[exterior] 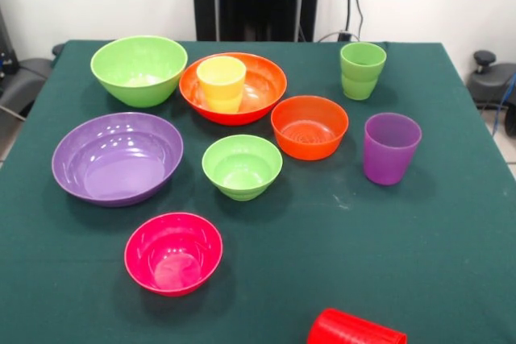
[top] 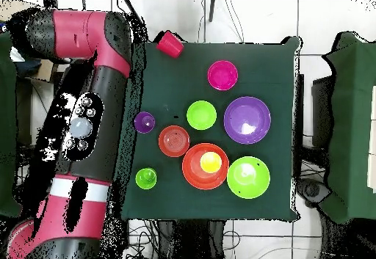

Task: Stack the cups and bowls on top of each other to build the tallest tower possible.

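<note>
Nothing is stacked except the yellow cup (exterior: 221, 82) (top: 211, 162), which stands upright inside the large orange bowl (exterior: 266, 86) (top: 192, 177). Around it sit the large lime bowl (exterior: 139, 68), large purple bowl (exterior: 118, 158), small lime bowl (exterior: 242, 166), small orange bowl (exterior: 310, 126) and pink bowl (exterior: 173, 252). The light green cup (exterior: 362, 70) and purple cup (exterior: 391, 147) stand upright on one side. At the table's edge the red cup (exterior: 355, 329) (top: 170, 44) lies on its side. My gripper shows in neither view.
The red and black arm (top: 81, 124) is drawn back beside the table, off its surface. Green cloth (exterior: 339, 263) covers the table. Dark chairs or cases stand off both sides of it.
</note>
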Action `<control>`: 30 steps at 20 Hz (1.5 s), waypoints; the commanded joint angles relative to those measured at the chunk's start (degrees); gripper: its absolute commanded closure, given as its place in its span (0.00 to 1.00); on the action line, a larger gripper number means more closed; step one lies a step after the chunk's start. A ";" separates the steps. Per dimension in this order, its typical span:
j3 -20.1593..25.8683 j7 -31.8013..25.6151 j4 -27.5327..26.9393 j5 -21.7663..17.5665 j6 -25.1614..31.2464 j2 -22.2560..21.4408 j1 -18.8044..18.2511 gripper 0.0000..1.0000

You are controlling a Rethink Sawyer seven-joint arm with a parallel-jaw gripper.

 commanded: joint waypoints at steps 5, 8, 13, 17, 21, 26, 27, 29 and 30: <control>13.77 -14.62 19.63 -9.68 -2.27 -12.00 3.06 0.00; 15.27 -14.20 21.70 -11.01 -4.15 -13.12 3.16 0.00; 17.51 -13.36 24.69 -13.02 -6.32 -14.94 3.23 0.00; 18.79 -12.55 27.52 -14.73 -6.67 -17.39 3.74 0.00; 21.21 -12.75 32.32 -15.59 -7.90 -20.89 3.63 0.00; 23.32 -11.64 38.41 -16.37 -10.15 -24.87 3.61 0.00; 23.72 -11.57 39.55 -16.61 -10.57 -25.66 3.53 0.00; 24.39 -11.44 41.12 -17.31 -11.25 -26.82 3.26 0.00; 24.69 -11.40 41.83 -17.71 -11.57 -27.35 3.12 0.00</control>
